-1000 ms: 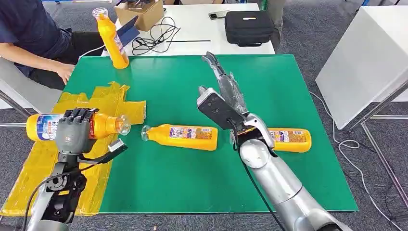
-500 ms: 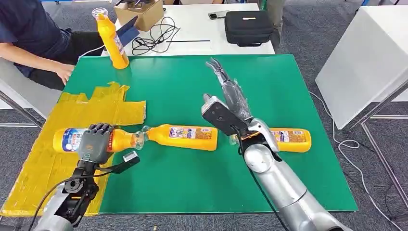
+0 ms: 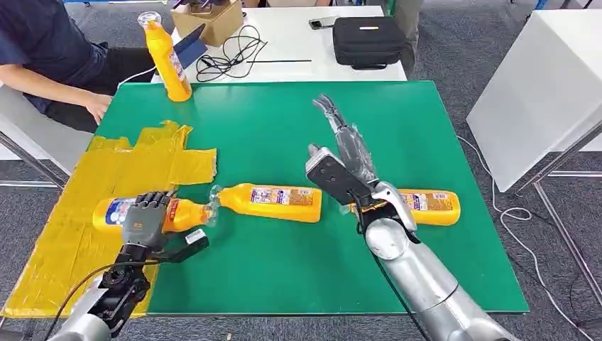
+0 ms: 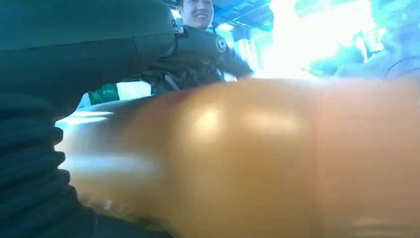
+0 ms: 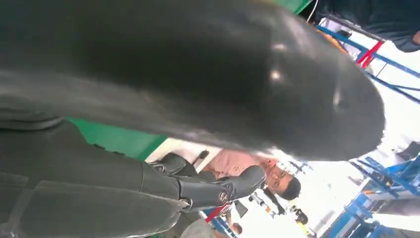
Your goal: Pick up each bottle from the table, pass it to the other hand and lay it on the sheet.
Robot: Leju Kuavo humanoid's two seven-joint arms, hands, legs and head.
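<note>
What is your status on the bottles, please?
Left hand holds bottle over sheet. Right hand open. Second bottle touches its cap.

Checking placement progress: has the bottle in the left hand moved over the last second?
Yes. The held bottle has come down and toward the table's middle; its cap now nearly meets the lying bottle.

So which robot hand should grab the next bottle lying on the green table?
Probably the right robot hand: it is open above the table near both lying bottles, while the left robot hand holds a bottle over the yellow sheet.
</note>
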